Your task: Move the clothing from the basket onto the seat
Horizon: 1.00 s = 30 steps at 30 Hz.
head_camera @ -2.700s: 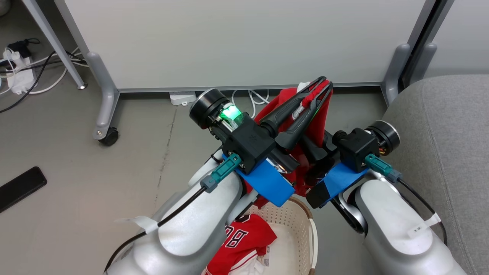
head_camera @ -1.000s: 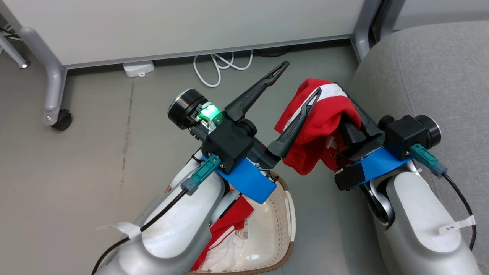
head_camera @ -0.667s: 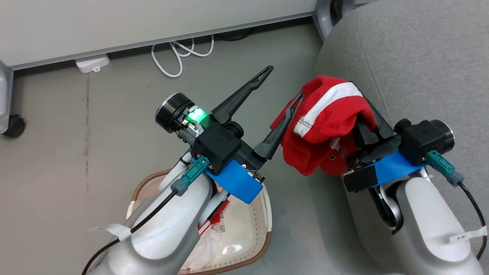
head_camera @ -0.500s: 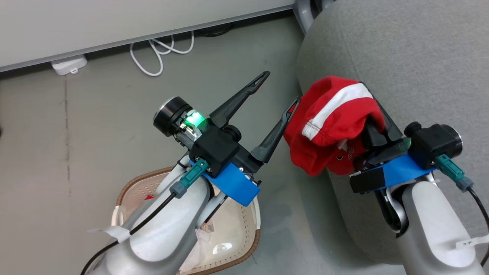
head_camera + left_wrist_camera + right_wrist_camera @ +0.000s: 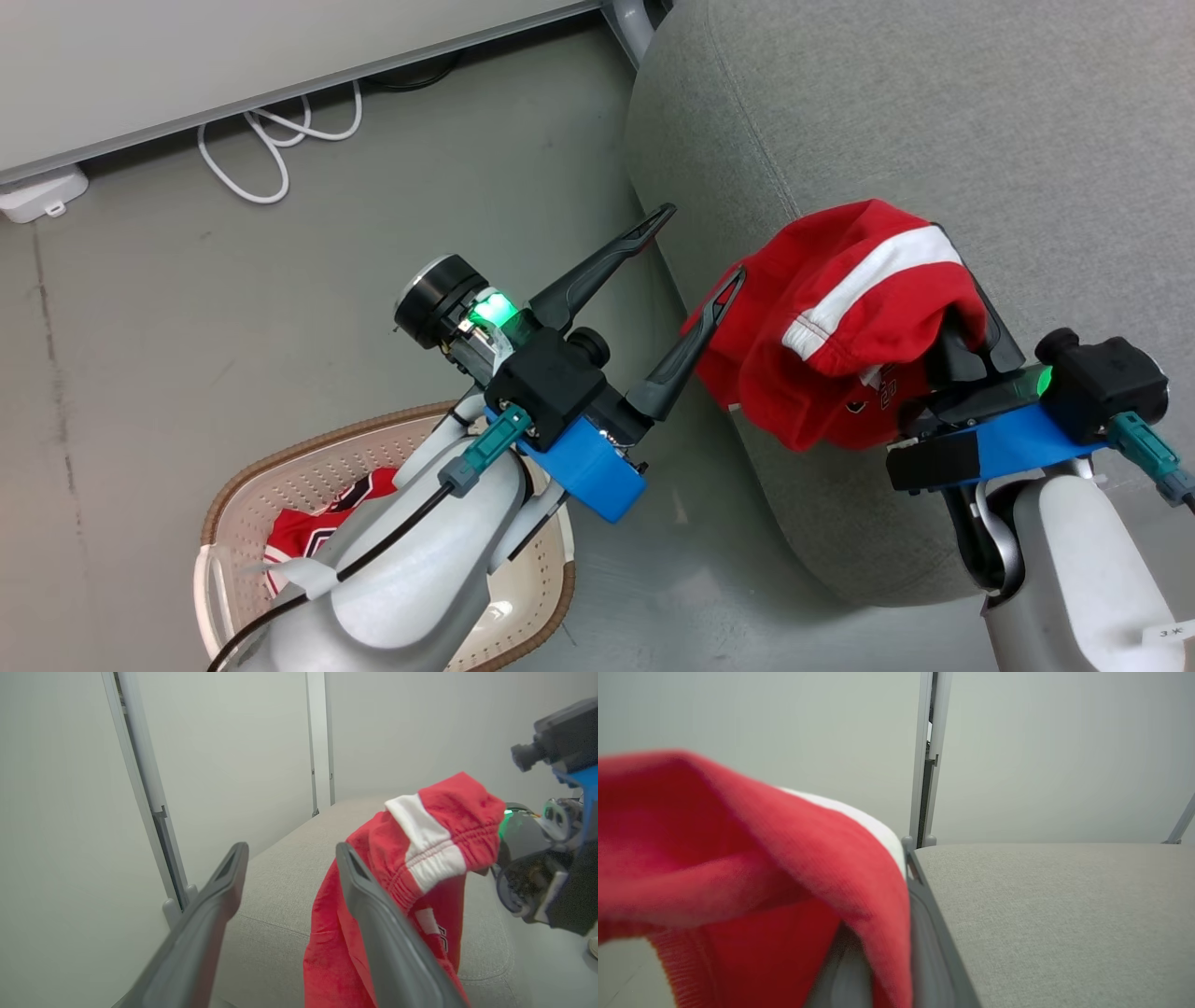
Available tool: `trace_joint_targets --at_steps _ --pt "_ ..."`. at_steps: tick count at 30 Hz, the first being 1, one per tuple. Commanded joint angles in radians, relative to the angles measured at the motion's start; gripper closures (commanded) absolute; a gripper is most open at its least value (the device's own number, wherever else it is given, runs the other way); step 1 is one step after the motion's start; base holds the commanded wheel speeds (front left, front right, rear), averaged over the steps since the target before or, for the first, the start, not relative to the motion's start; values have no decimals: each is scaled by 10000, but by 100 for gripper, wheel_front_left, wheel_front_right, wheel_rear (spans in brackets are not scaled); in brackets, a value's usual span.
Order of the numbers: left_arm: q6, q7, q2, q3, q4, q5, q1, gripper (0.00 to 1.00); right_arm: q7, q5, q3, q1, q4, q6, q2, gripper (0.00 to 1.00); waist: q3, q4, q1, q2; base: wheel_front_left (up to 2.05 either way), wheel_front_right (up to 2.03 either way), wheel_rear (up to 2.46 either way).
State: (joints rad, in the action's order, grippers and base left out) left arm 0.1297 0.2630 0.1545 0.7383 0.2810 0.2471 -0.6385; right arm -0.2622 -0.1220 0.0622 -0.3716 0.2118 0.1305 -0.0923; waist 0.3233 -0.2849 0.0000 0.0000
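Note:
A red garment with a broad white band (image 5: 840,317) hangs bunched over my right gripper (image 5: 971,322), which is shut on it above the left edge of the grey seat (image 5: 934,112). The cloth hides its fingertips. My left gripper (image 5: 702,245) stands open just left of the garment with nothing between its fingers; its right finger (image 5: 373,914) lies close against the cloth (image 5: 434,830). In the right wrist view the garment (image 5: 784,868) drapes over one finger (image 5: 924,933), with the seat (image 5: 1064,914) beyond. The cream basket (image 5: 308,476) sits on the floor at lower left and holds a red jersey (image 5: 317,523), partly hidden by my left forearm.
A white partition panel (image 5: 233,56) stands at the back, its grey leg (image 5: 635,19) close to the seat's corner. A looped white cable (image 5: 271,140) and a white power strip (image 5: 37,196) lie on the grey floor beneath it.
The head view has swung right, bringing the seat to the middle. My right gripper has carried the banded garment from beside the seat to over its edge. The left gripper let go earlier and stays open.

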Motion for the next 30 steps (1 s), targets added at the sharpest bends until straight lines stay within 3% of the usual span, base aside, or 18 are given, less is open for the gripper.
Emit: trace_joint_targets --at_steps 1,14,30 --pt "12 27 19 20 38 52 -63 0 -42 10 -41 138 -70 5 53 100 10 -114 0 0 0 0 0" --pt "12 27 -4 -60 17 -81 -211 0 -42 7 -369 -189 -468 5 101 100 264 -280 0 0 0 0 0" --pt "12 27 395 -156 -347 -534 -1143 0 -42 382 -1877 -3994 -1464 5 -1006 100 2533 176 0 0 0 0 0"
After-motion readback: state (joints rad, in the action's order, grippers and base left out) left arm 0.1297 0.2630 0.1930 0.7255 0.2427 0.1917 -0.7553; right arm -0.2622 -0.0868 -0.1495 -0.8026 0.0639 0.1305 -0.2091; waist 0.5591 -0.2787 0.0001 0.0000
